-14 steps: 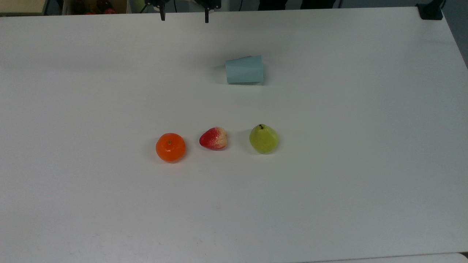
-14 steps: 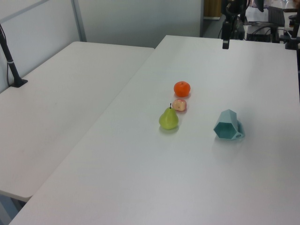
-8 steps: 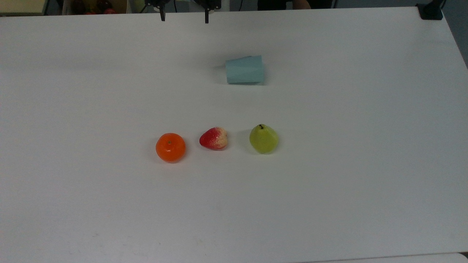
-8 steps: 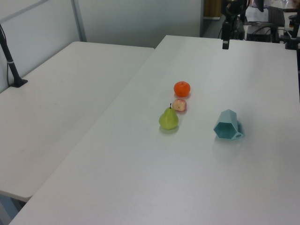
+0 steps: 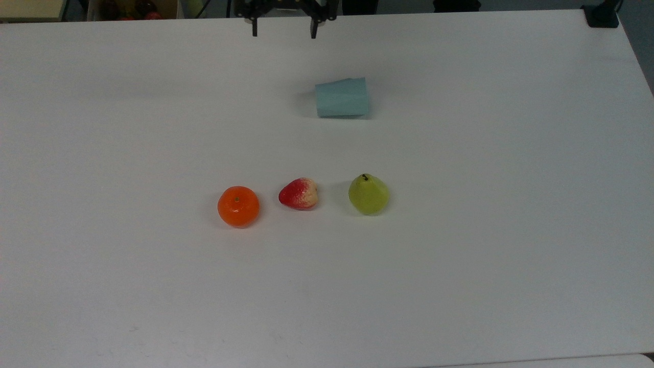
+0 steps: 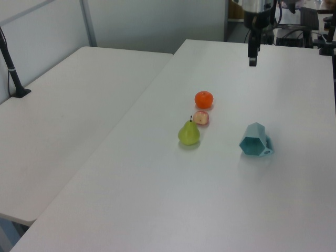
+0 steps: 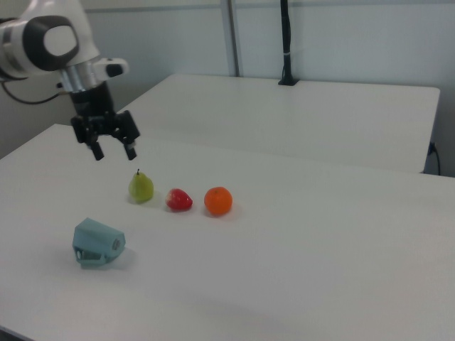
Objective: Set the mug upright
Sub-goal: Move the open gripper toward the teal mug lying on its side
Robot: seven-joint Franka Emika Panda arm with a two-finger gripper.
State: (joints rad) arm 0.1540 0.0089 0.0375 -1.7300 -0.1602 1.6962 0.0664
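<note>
We found the mug (image 5: pixel 341 97) lying on its side on the white table (image 5: pixel 511 204), its hexagonal mouth turned toward the top view's right and its narrower base toward the top view's left. In the left view the mouth faced the camera (image 6: pixel 255 140), with the handle low against the table on the left view's right. In the right view the cup (image 7: pixel 98 242) lay nearest the camera, well apart from a row of three fruits: a pear (image 5: pixel 368 194), a strawberry (image 5: pixel 299 193) and an orange (image 5: pixel 238 206).

The gripper (image 5: pixel 284 31) hung above the far edge of the table, its two fingers spread wide with nothing between them. In the right view it (image 7: pixel 114 152) hovered high over the surface, on the cup's side of the table and well clear of the cup.

We judged the task to be at its approach stage, with the mug not yet touched. The next move, as we read it, called for bringing the spread fingers down over the cup, closing across two opposite flat facets or over the rim wall, then lifting and tipping it so the narrow base met the table. We reckoned the handle, low on one side, could foul a careless grasp.
</note>
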